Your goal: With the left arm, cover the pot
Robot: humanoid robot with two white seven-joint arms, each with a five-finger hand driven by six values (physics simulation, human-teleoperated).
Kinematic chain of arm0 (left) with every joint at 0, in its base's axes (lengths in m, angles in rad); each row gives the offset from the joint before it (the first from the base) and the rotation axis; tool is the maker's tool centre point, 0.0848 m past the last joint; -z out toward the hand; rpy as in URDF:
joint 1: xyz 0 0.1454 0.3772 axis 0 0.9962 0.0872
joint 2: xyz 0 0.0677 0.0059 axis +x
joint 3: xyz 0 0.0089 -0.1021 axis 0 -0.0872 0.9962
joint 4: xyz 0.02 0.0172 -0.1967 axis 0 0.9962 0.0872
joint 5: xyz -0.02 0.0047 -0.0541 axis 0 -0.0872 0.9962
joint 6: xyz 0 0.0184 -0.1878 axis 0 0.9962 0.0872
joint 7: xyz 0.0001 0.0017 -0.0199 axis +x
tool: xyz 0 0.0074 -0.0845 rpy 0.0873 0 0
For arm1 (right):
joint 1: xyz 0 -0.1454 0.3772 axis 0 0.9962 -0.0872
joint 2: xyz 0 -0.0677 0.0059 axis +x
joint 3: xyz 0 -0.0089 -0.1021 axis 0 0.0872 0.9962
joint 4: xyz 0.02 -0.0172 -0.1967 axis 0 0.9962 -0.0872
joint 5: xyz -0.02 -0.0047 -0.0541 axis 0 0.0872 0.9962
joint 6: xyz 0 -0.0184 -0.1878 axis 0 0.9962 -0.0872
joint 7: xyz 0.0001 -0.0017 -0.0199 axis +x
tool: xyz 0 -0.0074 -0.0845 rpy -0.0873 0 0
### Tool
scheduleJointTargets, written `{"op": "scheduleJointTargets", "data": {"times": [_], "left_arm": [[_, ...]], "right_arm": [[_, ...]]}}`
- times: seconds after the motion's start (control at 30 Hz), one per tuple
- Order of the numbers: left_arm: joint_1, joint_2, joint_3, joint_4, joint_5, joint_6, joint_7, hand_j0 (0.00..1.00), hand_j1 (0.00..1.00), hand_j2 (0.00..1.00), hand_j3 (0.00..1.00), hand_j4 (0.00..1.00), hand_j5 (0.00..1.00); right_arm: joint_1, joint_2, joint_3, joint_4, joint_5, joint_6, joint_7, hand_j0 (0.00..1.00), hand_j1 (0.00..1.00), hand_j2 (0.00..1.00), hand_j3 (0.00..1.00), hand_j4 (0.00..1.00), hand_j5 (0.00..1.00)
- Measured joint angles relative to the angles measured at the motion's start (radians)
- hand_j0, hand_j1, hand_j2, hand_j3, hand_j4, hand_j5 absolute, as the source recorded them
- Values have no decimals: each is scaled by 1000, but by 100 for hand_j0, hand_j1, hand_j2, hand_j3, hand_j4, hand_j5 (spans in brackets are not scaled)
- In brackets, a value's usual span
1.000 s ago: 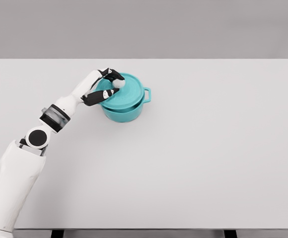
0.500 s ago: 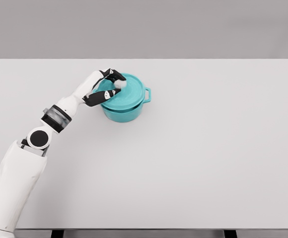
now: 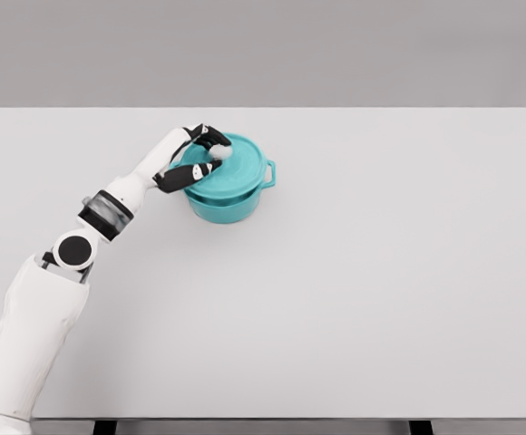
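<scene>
Since the earlier frame the lid (image 3: 229, 165) barely shifts, seated on the pot (image 3: 228, 204) mid-surface (image 3: 381, 272) | left robot hand (image 3: 201, 156) pinches its white knob | I keep hold of it.

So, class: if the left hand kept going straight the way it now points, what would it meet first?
The left hand points right and slightly away, and already seems to be at the white knob on the teal lid. It would push against that knob first, though depth is unclear from this view.

Bright, even, shadowless render; sharp throughout, no glare.
</scene>
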Motion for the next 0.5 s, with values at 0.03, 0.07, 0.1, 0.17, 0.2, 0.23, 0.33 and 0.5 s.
{"op": "scheduleJointTargets", "data": {"times": [0.03, 0.07, 0.1, 0.17, 0.2, 0.23, 0.33, 0.5], "left_arm": [[-2, 0, 0, 4, 0, 0, 0, 52, 52, 52, 52, 52, 52], [0, 0, 0, 8, 0, 0, 0, 52, 52, 52, 52, 52, 52], [0, 0, 0, 10, 0, 0, 0, 52, 52, 52, 52, 52, 52], [0, 0, 0, 13, -1, 0, 0, 53, 53, 53, 53, 53, 53], [0, 0, 0, 14, 0, 0, 0, 54, 54, 54, 54, 54, 54], [0, 1, 0, 14, 0, 0, 0, 55, 55, 55, 55, 55, 55], [0, 1, 0, 15, 0, 0, 0, 60, 60, 60, 60, 60, 60], [0, 1, 0, 19, 0, 0, 0, 64, 64, 64, 64, 64, 64]], "right_arm": [[-2, 0, 0, 0, 0, 0, 0, 100, 100, 100, 100, 100, 100], [0, 0, 0, 0, 0, 0, 0, 100, 100, 100, 100, 100, 100], [0, 0, 0, 0, 0, 0, 0, 100, 100, 100, 100, 100, 100], [0, 0, 0, 0, 0, 0, 0, 100, 100, 100, 100, 100, 100], [0, 0, 0, 0, 0, 0, 0, 100, 100, 100, 100, 100, 100], [0, 0, 0, 0, 0, 0, 0, 100, 100, 100, 100, 100, 100], [0, 0, 0, 0, 0, 0, 0, 100, 100, 100, 100, 100, 100], [0, 0, 0, 0, 0, 0, 0, 100, 100, 100, 100, 100, 100]]}}
